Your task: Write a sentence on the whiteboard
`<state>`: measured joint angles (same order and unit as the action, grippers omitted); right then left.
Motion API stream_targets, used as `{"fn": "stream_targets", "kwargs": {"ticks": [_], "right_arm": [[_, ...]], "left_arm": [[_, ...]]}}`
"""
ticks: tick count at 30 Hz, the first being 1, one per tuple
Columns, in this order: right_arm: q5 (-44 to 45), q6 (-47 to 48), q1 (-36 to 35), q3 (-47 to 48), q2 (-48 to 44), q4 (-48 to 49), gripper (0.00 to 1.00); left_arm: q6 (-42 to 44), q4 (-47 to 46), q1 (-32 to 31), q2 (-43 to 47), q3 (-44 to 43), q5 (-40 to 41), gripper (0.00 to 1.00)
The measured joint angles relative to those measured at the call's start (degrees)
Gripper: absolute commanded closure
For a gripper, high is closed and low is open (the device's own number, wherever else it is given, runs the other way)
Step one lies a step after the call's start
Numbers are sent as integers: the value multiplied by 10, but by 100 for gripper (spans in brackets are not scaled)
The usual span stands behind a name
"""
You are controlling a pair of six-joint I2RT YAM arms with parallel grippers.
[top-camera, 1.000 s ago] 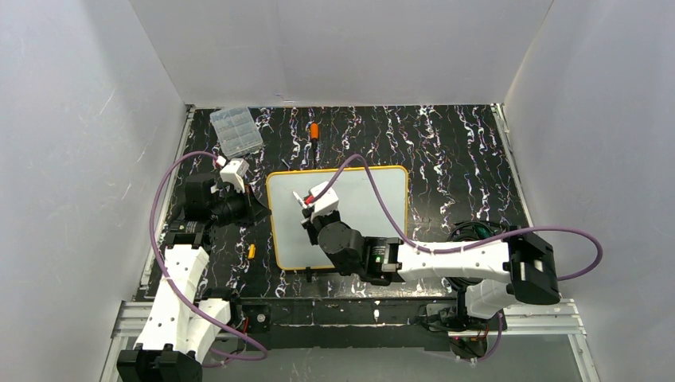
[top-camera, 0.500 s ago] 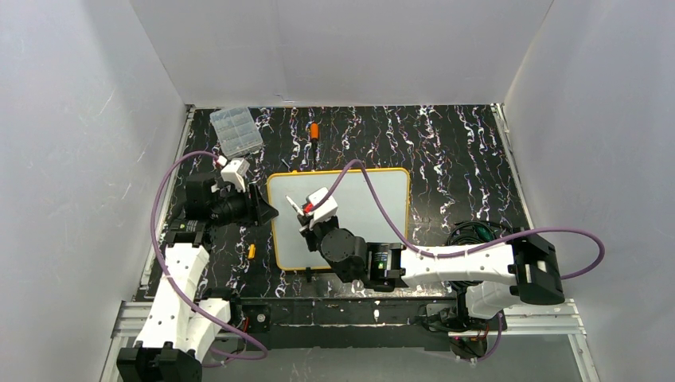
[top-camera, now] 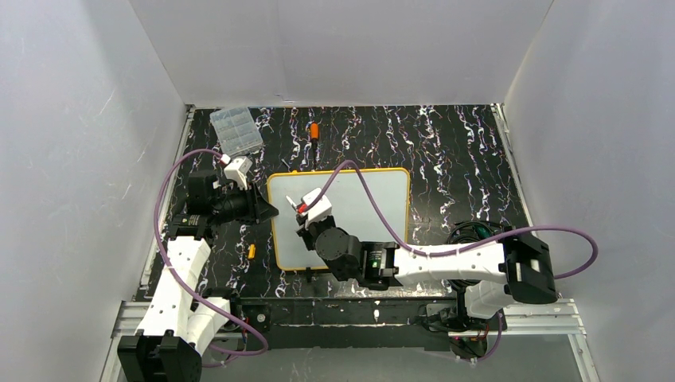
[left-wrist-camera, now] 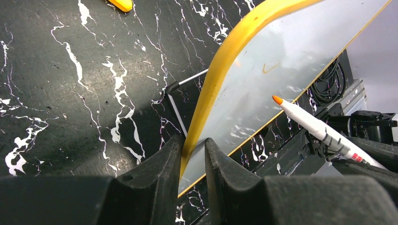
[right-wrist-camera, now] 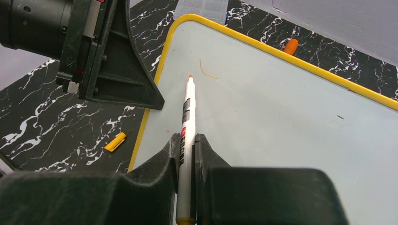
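Right gripper [right-wrist-camera: 187, 140] is closed tight on the barrel of a slim white marker [right-wrist-camera: 187, 112] with an orange tip. The pen points away from the wrist toward the far-left corner of the flat white whiteboard [right-wrist-camera: 291, 122] with rounded corners and a thin yellow rim. The tip is just on the near side of a short curved orange stroke [right-wrist-camera: 207, 71], the only part of the sentence [left-wrist-camera: 270, 69] that I can see. Whether the tip touches the surface I cannot tell; in the left wrist view it seems slightly lifted. Left gripper [left-wrist-camera: 193, 149] has its two black fingers closing at the left rim of the board, apparently to steady it. The board stands propped up in the middle of the black marbled table [top-camera: 454, 151]. A clear plastic compartment box [top-camera: 236, 130] lies at the far left, and a small yellow piece [right-wrist-camera: 115, 142] lies just left of the board. I judge the writing is only at its beginning. Next the tip must come down with light pressure beside the stroke and travel to the right, letter by letter, with the board held against sliding.
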<state>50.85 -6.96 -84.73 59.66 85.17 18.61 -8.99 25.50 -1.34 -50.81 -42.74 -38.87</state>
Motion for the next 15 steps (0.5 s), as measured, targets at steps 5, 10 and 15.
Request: {"fn": "stream_targets", "kwargs": {"ticks": [5, 10, 15], "right_arm": [[0, 8, 5, 5, 6, 3, 99], [0, 14, 10, 12, 12, 14, 99], [0, 19, 16, 20, 22, 14, 99]], "left_arm": [[2, -1, 0, 0, 0, 0, 80], [4, -2, 0, 0, 0, 0, 81], [7, -2, 0, 0, 0, 0, 82]]}}
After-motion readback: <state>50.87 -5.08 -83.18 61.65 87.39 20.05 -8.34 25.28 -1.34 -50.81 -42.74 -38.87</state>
